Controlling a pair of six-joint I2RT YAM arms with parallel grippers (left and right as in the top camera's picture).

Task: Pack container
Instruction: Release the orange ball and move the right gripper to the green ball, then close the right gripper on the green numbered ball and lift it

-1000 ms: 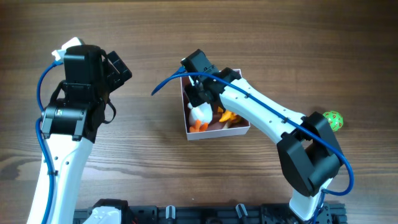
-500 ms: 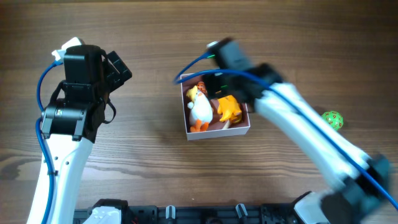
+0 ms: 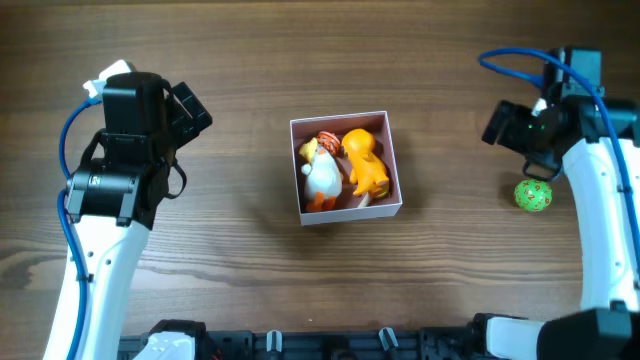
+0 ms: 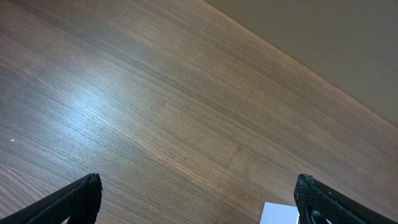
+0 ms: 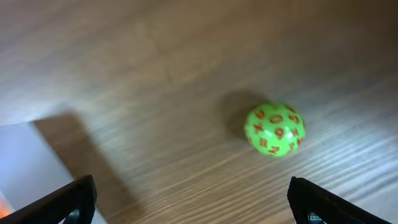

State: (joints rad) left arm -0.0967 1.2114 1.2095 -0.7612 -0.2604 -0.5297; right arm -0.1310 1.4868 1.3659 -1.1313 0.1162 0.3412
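Observation:
The container point(image 3: 394, 168) is a square white-walled box at the table's middle. It holds a white duck toy point(image 3: 322, 178), an orange toy point(image 3: 366, 166) and a small red-striped toy point(image 3: 327, 141). A green ball with orange marks point(image 3: 533, 195) lies on the table at the right; it also shows in the right wrist view point(image 5: 275, 129). My right gripper point(image 3: 507, 124) is open and empty, above and left of the ball. My left gripper point(image 3: 188, 106) is open and empty at the left, well apart from the container. A white corner of the container point(image 4: 278, 213) shows in the left wrist view.
The wooden table point(image 3: 240, 60) carries nothing else. Its far edge point(image 4: 292, 59) shows in the left wrist view. A black rail point(image 3: 300, 345) runs along the front edge.
My right arm has lifted out of the container and swung far right, toward the green ball. The toys stay in the container. The left arm has not moved.

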